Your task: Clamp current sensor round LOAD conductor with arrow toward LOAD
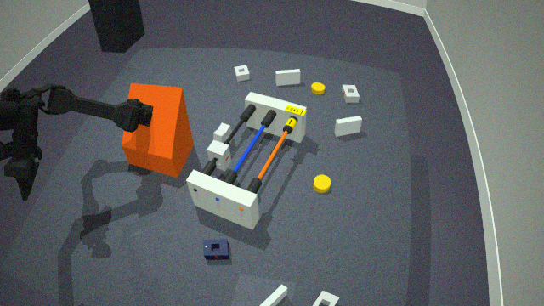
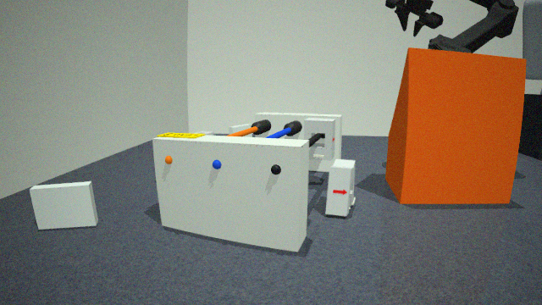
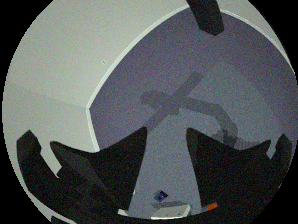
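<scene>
A white sensor point(image 1: 222, 131) point(image 2: 337, 191) stands on the table beside the black conductor, a red arrow on its side; whether its jaw is open is hard to tell. The LOAD conductor is the orange bar point(image 1: 272, 156) point(image 2: 242, 132), with a yellow arrow sleeve point(image 1: 291, 124) at its far end. The yellow LOAD label point(image 1: 295, 110) point(image 2: 179, 135) lies on top of that end's white block point(image 1: 275, 107) point(image 2: 233, 191). My gripper point(image 1: 25, 196) point(image 2: 410, 32) point(image 3: 167, 131) is open, its fingers apart with nothing between them, high up and well away from the sensor, beyond the orange block.
An orange block point(image 1: 157, 115) point(image 2: 459, 135) point(image 3: 212, 206) stands under the arm, beside the rack. A white sensor point(image 1: 218, 152) point(image 2: 319, 123) is round the black conductor; a blue conductor point(image 1: 249, 146) runs mid-rack. A dark blue sensor point(image 1: 222, 254) point(image 3: 160, 195), yellow discs point(image 1: 322, 183) point(image 1: 318, 87) and white pieces point(image 1: 348, 127) lie around.
</scene>
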Action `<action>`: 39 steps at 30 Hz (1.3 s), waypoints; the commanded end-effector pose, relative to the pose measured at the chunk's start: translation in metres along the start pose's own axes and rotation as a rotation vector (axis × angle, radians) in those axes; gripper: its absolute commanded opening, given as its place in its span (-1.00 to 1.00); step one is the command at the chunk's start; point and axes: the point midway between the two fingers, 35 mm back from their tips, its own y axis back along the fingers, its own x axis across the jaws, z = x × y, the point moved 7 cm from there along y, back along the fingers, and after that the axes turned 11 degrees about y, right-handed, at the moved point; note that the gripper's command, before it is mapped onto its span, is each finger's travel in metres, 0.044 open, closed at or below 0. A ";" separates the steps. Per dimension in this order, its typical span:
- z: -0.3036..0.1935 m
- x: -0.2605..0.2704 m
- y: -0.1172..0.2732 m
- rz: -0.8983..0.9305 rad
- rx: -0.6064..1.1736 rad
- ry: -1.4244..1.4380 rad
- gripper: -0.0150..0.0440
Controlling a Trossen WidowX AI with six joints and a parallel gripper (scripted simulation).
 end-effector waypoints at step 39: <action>-0.314 0.132 0.052 1.469 0.322 0.681 1.00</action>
